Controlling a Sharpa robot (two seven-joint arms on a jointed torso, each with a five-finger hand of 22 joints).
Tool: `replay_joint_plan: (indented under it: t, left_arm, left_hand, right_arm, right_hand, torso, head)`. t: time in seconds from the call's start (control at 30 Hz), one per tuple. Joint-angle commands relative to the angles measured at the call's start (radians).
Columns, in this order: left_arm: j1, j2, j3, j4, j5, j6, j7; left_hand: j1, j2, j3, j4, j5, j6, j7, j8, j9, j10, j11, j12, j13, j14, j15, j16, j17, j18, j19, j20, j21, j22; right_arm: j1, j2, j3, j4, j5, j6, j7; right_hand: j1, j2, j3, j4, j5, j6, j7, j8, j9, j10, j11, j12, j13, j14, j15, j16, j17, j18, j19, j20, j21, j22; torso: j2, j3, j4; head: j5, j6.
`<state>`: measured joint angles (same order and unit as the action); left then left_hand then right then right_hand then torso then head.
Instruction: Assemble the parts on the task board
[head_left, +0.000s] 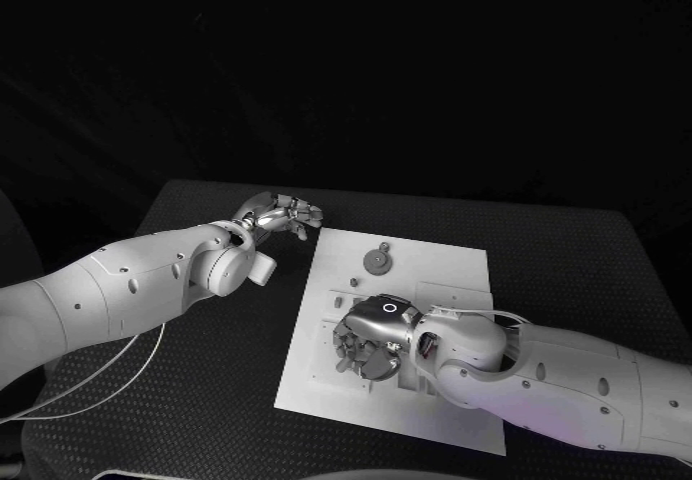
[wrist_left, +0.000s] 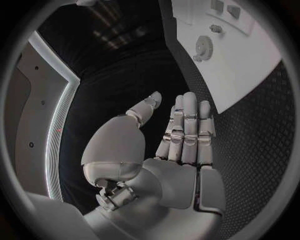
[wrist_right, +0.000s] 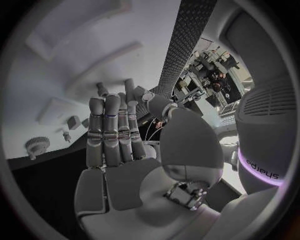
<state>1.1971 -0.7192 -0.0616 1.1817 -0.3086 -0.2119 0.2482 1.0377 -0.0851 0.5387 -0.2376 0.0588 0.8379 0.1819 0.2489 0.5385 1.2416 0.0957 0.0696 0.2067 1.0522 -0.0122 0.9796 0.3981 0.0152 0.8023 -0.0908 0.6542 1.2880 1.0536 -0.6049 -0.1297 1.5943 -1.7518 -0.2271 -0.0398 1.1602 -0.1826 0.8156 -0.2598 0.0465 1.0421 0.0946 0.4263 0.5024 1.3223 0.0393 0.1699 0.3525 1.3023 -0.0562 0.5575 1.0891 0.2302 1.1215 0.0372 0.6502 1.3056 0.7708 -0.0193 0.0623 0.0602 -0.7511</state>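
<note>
- Here, a black table (head_left: 188, 330) carries the white task board (head_left: 433, 270) at its middle.
- My right hand (head_left: 368, 338) hangs over the board's centre, fingers curled in toward the thumb, holding a small peg.
- My left hand (head_left: 281, 215) hovers off the board's far left corner, fingers flat together, empty.
- A small gear (head_left: 378, 261) lies on the board's far part, between both hands; I judge the right hand nearer, the gear lying beyond the back of that hand.
</note>
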Motion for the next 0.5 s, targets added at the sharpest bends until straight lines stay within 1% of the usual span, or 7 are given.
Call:
replay_joint_plan:
  t: [0.03,0.13,0.23,0.37,0.5]
  left_arm:
    - [0.001,0.001,0.001,0.003,0.005,0.012,0.007]
    - [0.001,0.001,0.001,0.004,0.005,0.013,0.006]
    - [0.001,0.000,0.001,0.003,0.005,0.013,0.006]
    - [0.001,0.000,0.001,0.004,0.005,0.013,0.005]
    - [0.001,0.000,0.001,0.005,0.005,0.014,0.005]
  left_hand:
    - [-0.001,-0.007,0.002,0.005,-0.003,-0.007,0.002,0.005,-0.002,-0.006,0.001,0.002,0.001,0.003,0.002,-0.003,0.001,0.004,0.008,-0.018,-0.006,0.001]
    - [-0.001,-0.008,0.001,0.005,-0.003,-0.007,0.002,0.005,-0.002,-0.006,0.001,0.002,0.001,0.003,0.002,-0.003,0.001,0.004,0.008,-0.018,-0.006,0.001]
    - [-0.001,-0.008,0.001,0.005,-0.003,-0.007,0.002,0.005,-0.002,-0.006,0.001,0.002,0.001,0.003,0.002,-0.003,0.001,0.004,0.008,-0.018,-0.006,0.001]
    - [-0.001,-0.008,0.001,0.005,-0.003,-0.007,0.002,0.005,-0.002,-0.006,0.001,0.002,0.001,0.003,0.002,-0.004,0.001,0.004,0.008,-0.018,-0.006,0.001]
    - [-0.001,-0.008,0.001,0.005,-0.003,-0.008,0.002,0.005,-0.002,-0.006,0.001,0.002,0.001,0.003,0.002,-0.004,0.001,0.004,0.008,-0.018,-0.007,0.001]
  right_arm:
    - [-0.002,0.008,-0.001,0.002,-0.029,0.025,-0.017]
    - [-0.002,0.013,-0.002,0.001,-0.036,0.026,-0.019]
    - [-0.002,0.019,-0.002,0.002,-0.038,0.025,-0.020]
    - [-0.002,0.029,-0.003,0.005,-0.043,0.025,-0.020]
    - [-0.002,0.032,-0.004,0.007,-0.044,0.033,-0.022]
  right_hand:
    - [0.001,0.009,0.007,0.000,0.002,0.007,-0.003,0.002,0.000,0.003,0.000,0.002,0.019,-0.002,-0.005,-0.003,0.001,0.032,-0.002,-0.004,0.006,0.001]
    - [0.001,0.009,0.007,-0.001,0.002,0.007,-0.003,0.002,0.001,0.003,0.000,0.002,0.020,-0.001,-0.005,-0.003,0.001,0.032,-0.002,-0.004,0.006,0.001]
    - [0.000,0.007,0.009,0.000,0.002,0.007,-0.003,0.002,0.001,0.003,0.001,0.002,0.020,-0.001,-0.005,-0.003,0.002,0.032,-0.002,-0.003,0.006,0.001]
    - [0.000,0.006,0.011,0.000,0.002,0.007,-0.003,0.002,0.002,0.003,0.001,0.001,0.021,-0.001,-0.005,-0.003,0.002,0.032,-0.003,-0.003,0.006,0.001]
    - [-0.001,0.005,0.013,0.001,0.003,0.008,-0.003,0.001,0.002,0.003,0.001,0.001,0.022,-0.001,-0.004,-0.004,0.003,0.032,-0.003,-0.003,0.006,0.001]
  torso:
    - [0.000,0.0001,0.0000]
    - [0.000,-0.0008,0.0013]
    - [0.000,-0.0014,0.0010]
    - [0.000,-0.0010,-0.0003]
    - [0.000,-0.0010,0.0010]
  head:
    - [0.000,0.001]
    - [0.000,0.000]
    - [0.000,-0.001]
    - [-0.001,0.000]
    - [-0.003,-0.001]
